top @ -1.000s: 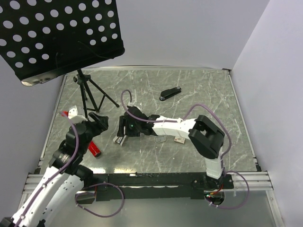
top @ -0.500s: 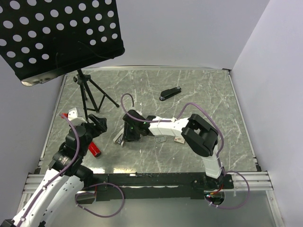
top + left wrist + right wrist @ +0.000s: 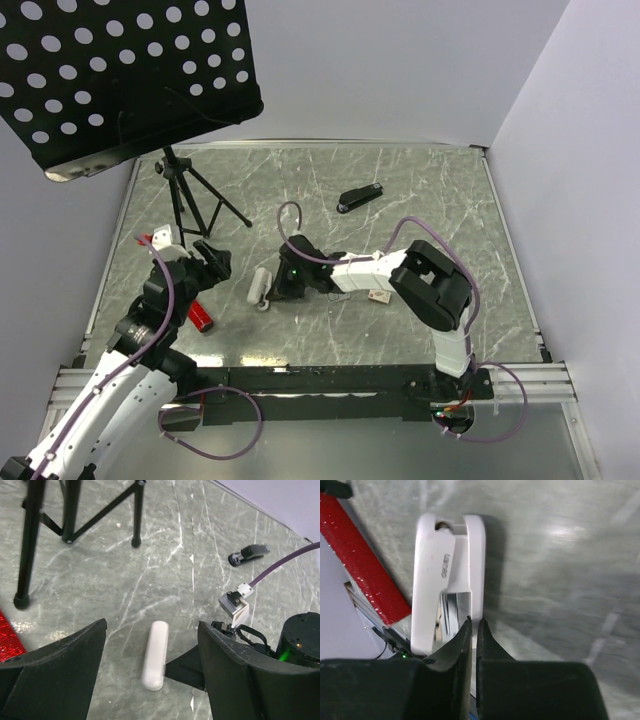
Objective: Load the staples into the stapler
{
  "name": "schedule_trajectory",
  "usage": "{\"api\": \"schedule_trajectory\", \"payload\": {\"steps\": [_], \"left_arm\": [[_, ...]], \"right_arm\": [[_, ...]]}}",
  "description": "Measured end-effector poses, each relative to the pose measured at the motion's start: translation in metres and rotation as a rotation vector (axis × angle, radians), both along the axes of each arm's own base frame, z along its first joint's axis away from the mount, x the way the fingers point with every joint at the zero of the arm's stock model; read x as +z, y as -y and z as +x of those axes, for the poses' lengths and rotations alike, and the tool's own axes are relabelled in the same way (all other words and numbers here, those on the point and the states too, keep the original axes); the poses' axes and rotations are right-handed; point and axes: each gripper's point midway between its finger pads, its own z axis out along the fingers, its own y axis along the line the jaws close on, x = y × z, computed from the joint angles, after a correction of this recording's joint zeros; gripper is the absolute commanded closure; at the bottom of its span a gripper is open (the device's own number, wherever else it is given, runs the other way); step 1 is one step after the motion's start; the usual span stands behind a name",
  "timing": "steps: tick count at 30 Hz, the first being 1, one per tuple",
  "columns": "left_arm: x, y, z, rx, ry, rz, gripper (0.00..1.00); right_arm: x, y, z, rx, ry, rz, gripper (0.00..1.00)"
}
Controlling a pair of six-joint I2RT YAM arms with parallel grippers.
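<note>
1. While the white stapler is laid lengthwise near-to-far, the right gripper, jaws nearly closed, is seen at its edge.
2. The left gripper is shown with jaws spread wide.
3. The staples are seen beside the right arm.

Left tool gapes; right tool pinched closed.

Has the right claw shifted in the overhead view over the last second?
Yes. The right claw has slid rightward, away from the tripod, uncovering the white stapler.
</note>
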Motion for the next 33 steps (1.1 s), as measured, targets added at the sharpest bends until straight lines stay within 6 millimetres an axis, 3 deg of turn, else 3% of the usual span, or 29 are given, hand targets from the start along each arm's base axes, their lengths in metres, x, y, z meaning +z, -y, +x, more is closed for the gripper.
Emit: {"api": "schedule_trajectory", "payload": {"steps": [5,22,26,33], "left_arm": [[-0.002,0.008,0.001,-0.041,-0.008,0.002,0.21],[-0.035,0.037,0.003,-0.177,-0.145,0.011,0.20],[-0.044,0.041,0.003,-0.196,-0.179,0.016,0.20],[-0.075,0.053,0.001,-0.240,-0.310,0.015,0.22]], "right_arm": [[-0.016,0.018,-0.003,-0.018,-0.039,0.033,0.96],[-0.014,0.027,-0.002,0.044,0.023,0.040,0.92],[-0.011,0.029,0.000,0.061,0.035,0.009,0.92],[0.010,0.017,0.011,0.089,0.075,0.014,0.91]]}}
